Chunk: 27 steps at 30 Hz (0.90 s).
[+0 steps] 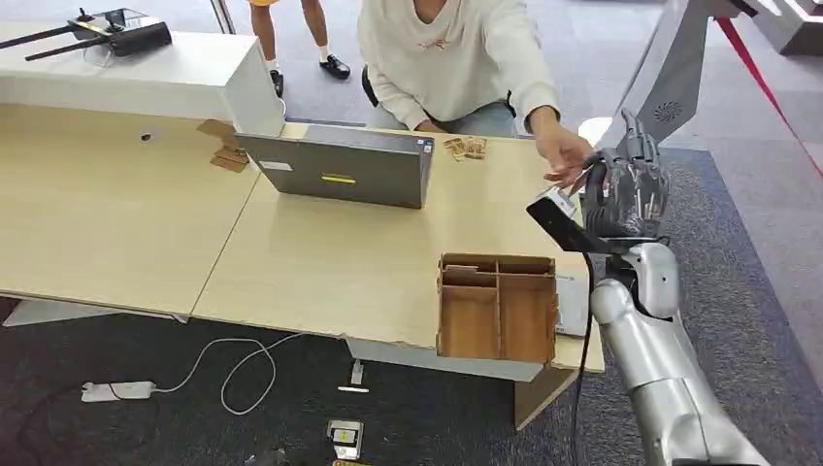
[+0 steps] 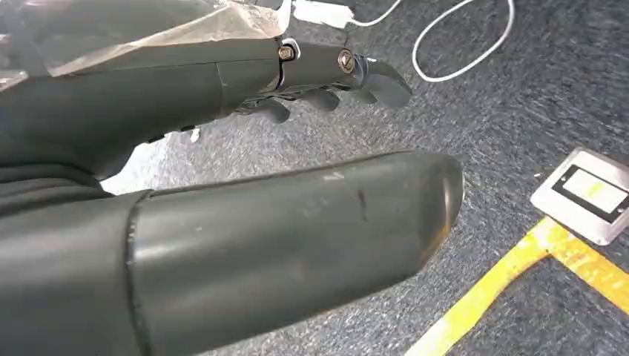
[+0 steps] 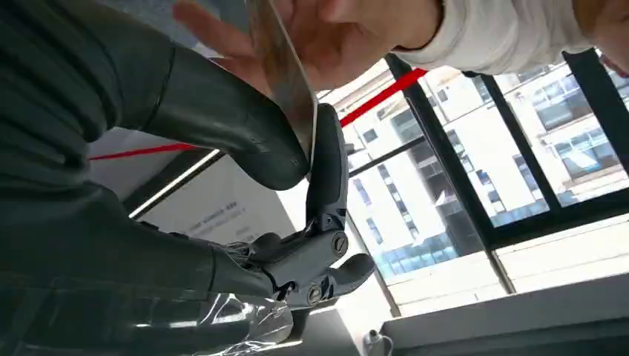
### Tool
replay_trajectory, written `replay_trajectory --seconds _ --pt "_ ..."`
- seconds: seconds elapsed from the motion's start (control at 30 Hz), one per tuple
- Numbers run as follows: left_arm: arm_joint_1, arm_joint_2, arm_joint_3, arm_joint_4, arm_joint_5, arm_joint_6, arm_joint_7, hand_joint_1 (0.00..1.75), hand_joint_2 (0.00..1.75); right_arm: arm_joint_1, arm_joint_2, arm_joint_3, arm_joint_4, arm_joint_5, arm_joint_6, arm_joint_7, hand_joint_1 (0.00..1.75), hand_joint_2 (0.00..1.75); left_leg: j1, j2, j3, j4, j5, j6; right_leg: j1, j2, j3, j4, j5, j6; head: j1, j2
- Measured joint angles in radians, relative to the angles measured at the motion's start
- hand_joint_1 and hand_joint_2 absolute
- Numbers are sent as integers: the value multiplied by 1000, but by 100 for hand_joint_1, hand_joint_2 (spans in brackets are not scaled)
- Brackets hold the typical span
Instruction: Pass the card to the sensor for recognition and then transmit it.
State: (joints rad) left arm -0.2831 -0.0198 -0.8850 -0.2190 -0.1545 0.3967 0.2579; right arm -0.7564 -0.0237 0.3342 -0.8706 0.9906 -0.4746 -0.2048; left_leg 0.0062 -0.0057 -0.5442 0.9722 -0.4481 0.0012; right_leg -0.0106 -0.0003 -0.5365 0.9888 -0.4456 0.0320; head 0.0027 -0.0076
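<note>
My right hand (image 1: 626, 194) is raised over the desk's right end and pinches a thin card (image 3: 285, 81) between thumb and a finger. In the head view the card (image 1: 561, 200) shows as a small pale piece at the hand's left side. A seated person's hand (image 1: 566, 155) reaches to it, and its fingers (image 3: 334, 37) lie right at the card's far end. Just below my hand, a dark flat device (image 1: 558, 228) juts from my right arm, its cable hanging down. My left hand (image 2: 319, 81) hangs over the carpet, fingers apart, holding nothing.
A grey laptop (image 1: 340, 165) stands mid-desk, its back to me. A wooden compartment box (image 1: 497, 306) sits at the front right edge. A white counter (image 1: 146, 73) with a controller is at the back left. A cable (image 1: 233, 374) and floor socket (image 1: 345, 437) lie below.
</note>
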Motion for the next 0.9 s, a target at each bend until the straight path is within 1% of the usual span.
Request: replay_trajectory --seconds 0.2,0.4,0.57,0.83,0.87,0.9 --pt "-17 -8 -13 -1 -33 -18 8 0 0 -91 80 18 114 24 -1 -32 175 175 0 -1 0 0 0 -1 0 0 0 0 0 0 0 0" --pt "-18 -9 -21 -2 -39 -19 8 0 0 -156 135 28 216 22 -6 -47 175 175 0 -1 0 0 0 0 0 0 0 0 0 0 0 0" --pt "-20 -9 -29 -2 -45 -20 8 0 0 -179 153 32 269 19 -9 -49 175 175 0 -1 0 0 0 0 0 0 0 0 0 0 0 0" --pt "-22 -9 -31 -2 -49 -29 8 0 0 -182 156 32 322 9 -17 -49 175 175 0 0 0 0 0 0 0 0 0 0 0 0 0 0" --pt "-22 -9 -31 -2 -49 -29 8 0 0 -182 156 32 325 9 -17 -49 77 175 0 0 0 0 0 0 0 0 0 0 0 0 0 0" --pt "-22 -9 -31 -2 -49 -29 8 0 0 -182 156 32 329 9 -18 -49 0 175 0 0 0 0 0 0 0 0 0 0 0 0 0 0"
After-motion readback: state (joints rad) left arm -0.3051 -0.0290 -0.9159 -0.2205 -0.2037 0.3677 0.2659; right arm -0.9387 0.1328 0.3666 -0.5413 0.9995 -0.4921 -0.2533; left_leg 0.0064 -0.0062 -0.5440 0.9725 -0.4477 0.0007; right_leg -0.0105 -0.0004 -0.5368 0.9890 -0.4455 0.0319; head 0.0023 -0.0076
